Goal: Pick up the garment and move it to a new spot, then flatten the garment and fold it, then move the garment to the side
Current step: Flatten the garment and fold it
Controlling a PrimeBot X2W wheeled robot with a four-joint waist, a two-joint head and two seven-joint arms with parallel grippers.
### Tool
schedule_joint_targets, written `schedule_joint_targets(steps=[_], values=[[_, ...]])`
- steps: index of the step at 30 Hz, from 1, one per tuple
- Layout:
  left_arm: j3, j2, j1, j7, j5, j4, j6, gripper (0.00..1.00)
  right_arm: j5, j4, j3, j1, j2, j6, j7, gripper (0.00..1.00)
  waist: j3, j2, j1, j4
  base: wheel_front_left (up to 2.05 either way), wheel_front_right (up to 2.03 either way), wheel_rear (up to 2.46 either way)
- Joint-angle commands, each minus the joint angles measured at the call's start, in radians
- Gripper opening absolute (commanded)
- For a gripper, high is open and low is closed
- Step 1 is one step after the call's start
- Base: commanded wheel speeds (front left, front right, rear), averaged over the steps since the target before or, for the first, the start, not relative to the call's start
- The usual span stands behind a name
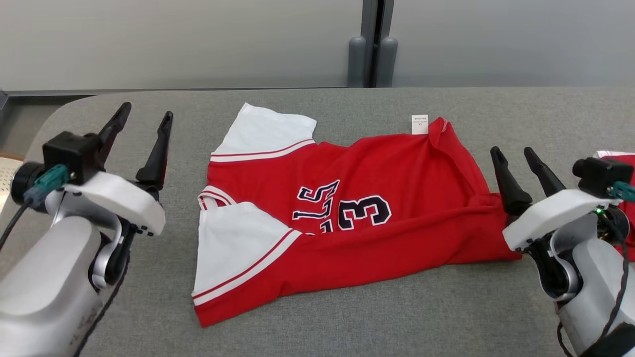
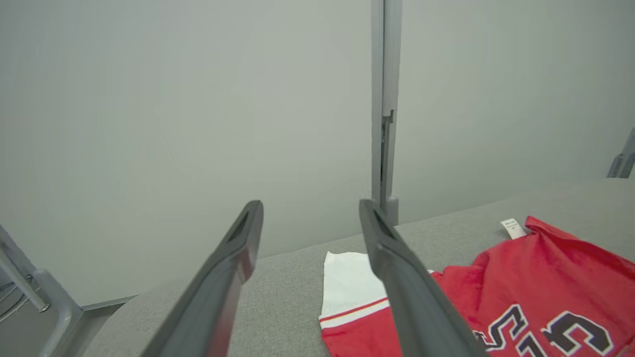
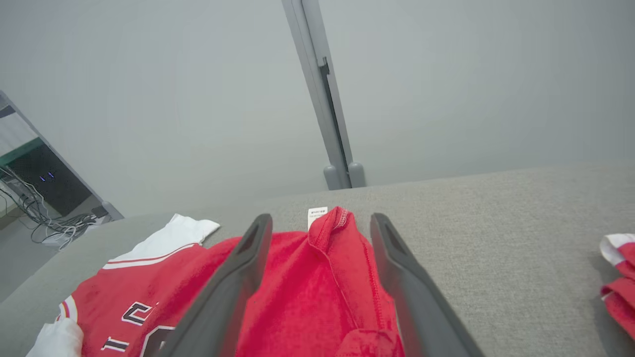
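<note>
Red jersey (image 1: 347, 218) with white sleeves, laid sideways across the middle of a grey felt tabletop (image 1: 347, 317), collar end toward the robot's left, hem toward its right. Doubled over on itself along the near edge, dark white-edged lettering and a large numeral 3 (image 1: 367, 212) facing up, lower part lost in the crease. One white sleeve (image 1: 263, 131) flat at the far left corner, the other at the near left. Small white label (image 1: 419, 124) sticking out at the far edge, just beside a turned-up corner of red cloth.

Over bare tabletop to the left of the sleeves, left end effector (image 1: 147, 111) raised and apart from the cloth, two dark fingers spread wide, nothing between them. At the hem end, right end effector (image 1: 513, 151) likewise released, fingers parted and gripping nothing; red fabric visible below and between them from the right wrist camera, contact with it impossible to tell.

Second bundle of red-and-white cloth (image 3: 617, 267) at the tabletop's right edge, well apart from the jersey. Pale grey wall panels behind, joined by an upright grey post (image 1: 373, 44).
</note>
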Motion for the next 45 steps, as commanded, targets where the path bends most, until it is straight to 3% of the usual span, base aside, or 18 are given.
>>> schedule_joint_targets(steps=[1,7,12,13,15,20,31,39,45], values=[[0.099,-0.02,0.091,0.001,0.025,-0.064,0.022,1.0,-0.009,-0.028,0.01,0.035,-0.019,0.0,-0.075,1.0,-0.026,0.0,0.0,0.003,0.0,0.0,0.0],[0.37,-0.145,0.327,0.001,0.146,-0.25,0.039,1.0,-0.052,-0.098,-0.002,0.129,-0.016,0.0,-0.222,1.0,-0.067,0.0,0.0,0.003,0.0,0.0,0.0],[0.516,-0.294,0.49,0.001,0.225,-0.323,-0.013,1.0,-0.12,-0.181,-0.055,0.225,0.017,0.0,-0.242,1.0,-0.083,0.0,0.0,0.003,0.0,0.0,0.0],[0.516,-0.294,0.49,0.001,0.225,-0.323,-0.013,1.0,-0.12,-0.181,-0.055,0.225,0.017,0.0,-0.242,1.0,-0.083,0.0,0.0,0.003,0.0,0.0,0.0],[0.569,-0.353,0.544,0.0,0.239,-0.326,-0.051,1.0,-0.149,-0.227,-0.082,0.265,0.042,0.0,-0.242,1.0,-0.087,0.0,0.0,0.002,0.0,0.0,0.0],[0.613,-0.432,0.652,0.001,0.334,-0.25,-0.12,1.0,-0.207,-0.276,-0.14,0.362,0.106,0.0,-0.242,1.0,-0.092,0.0,0.0,-0.001,0.0,0.0,0.0],[0.601,-0.466,0.638,0.0,0.449,-0.004,-0.15,1.0,-0.231,-0.301,-0.175,0.394,0.144,0.0,-0.242,1.0,-0.09,0.0,0.0,-0.007,0.0,0.0,0.0],[0.578,-0.439,0.541,0.073,0.494,0.221,-0.092,1.0,-0.222,-0.304,-0.171,0.376,0.15,0.0,-0.242,1.0,-0.081,0.0,0.0,-0.023,0.0,0.0,0.0],[0.55,-0.433,0.506,0.133,0.501,0.324,-0.1,1.0,-0.219,-0.307,-0.168,0.373,0.148,0.0,-0.242,1.0,-0.07,0.0,0.0,-0.04,0.0,0.0,0.0]])
